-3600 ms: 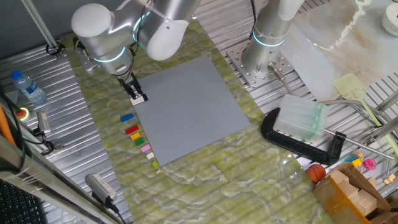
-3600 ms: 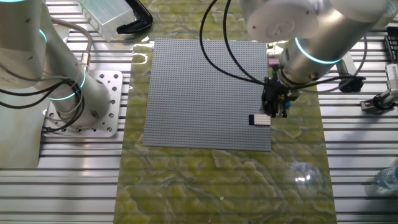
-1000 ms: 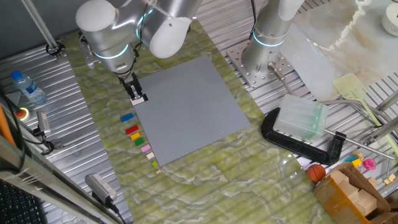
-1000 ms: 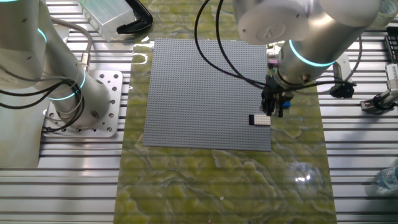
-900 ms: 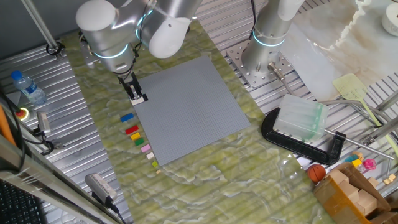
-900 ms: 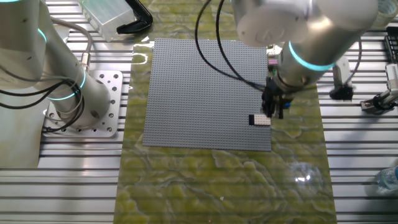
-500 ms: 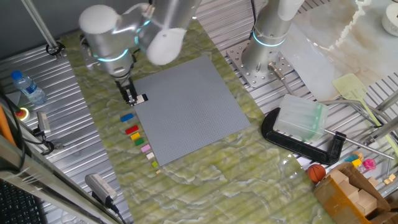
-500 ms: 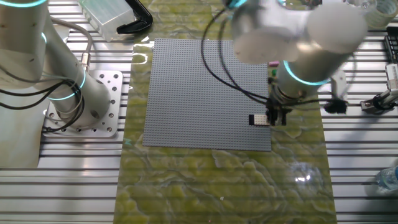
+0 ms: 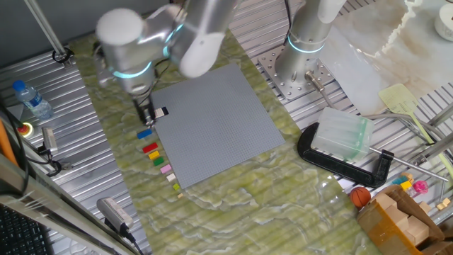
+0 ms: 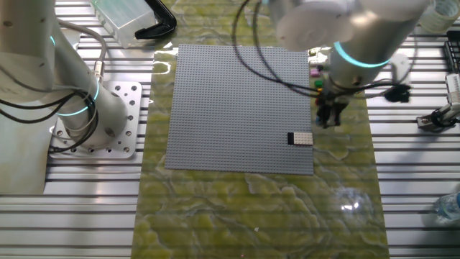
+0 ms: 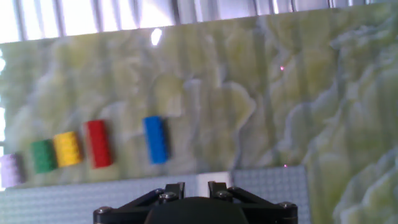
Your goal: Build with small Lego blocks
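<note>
We see the two-finger gripper [image 9: 146, 119] hanging over the green marbled mat [image 9: 233, 205], just beside the large flat grey studded baseplate [image 9: 212, 120]; its fingers are slightly spread. A cream-white and black stacked brick [image 10: 300, 139] sits on the baseplate's edge. Off the plate, in a row on the mat, lie the small blue plastic brick [image 11: 155, 139], red brick [image 11: 98, 144], yellow brick [image 11: 67, 149], green brick [image 11: 43, 155] and pink brick [image 11: 9, 170].

a green marbled mat [image 9: 233, 205] covers the ribbed aluminium table [image 9: 78, 134], with glare along its far edge.
</note>
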Available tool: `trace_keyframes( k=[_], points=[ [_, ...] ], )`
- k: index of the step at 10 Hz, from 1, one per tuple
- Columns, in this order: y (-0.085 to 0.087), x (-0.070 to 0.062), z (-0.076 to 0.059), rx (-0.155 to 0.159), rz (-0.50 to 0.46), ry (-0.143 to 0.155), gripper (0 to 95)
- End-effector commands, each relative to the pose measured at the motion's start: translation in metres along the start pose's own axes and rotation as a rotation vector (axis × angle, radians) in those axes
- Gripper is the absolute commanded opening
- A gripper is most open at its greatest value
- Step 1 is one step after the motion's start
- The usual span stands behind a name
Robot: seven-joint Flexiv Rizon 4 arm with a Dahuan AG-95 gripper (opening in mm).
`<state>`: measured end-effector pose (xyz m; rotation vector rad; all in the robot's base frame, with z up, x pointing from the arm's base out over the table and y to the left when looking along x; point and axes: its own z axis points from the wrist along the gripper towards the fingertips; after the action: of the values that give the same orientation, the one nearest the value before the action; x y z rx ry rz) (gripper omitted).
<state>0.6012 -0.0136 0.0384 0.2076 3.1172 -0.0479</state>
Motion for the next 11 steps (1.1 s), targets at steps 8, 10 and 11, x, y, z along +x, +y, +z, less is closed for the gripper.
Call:
trace_keyframes(
  k=[8, 10, 11],
  points=[
    [0.000, -0.006, 0.009, -0.005, -0.104, -0.023, 19.0],
    [0.001, -0.008, 0.012, -0.007, -0.114, -0.026, 19.0],
    [0.002, -0.009, 0.013, -0.007, -0.122, -0.027, 19.0]
  ],
)
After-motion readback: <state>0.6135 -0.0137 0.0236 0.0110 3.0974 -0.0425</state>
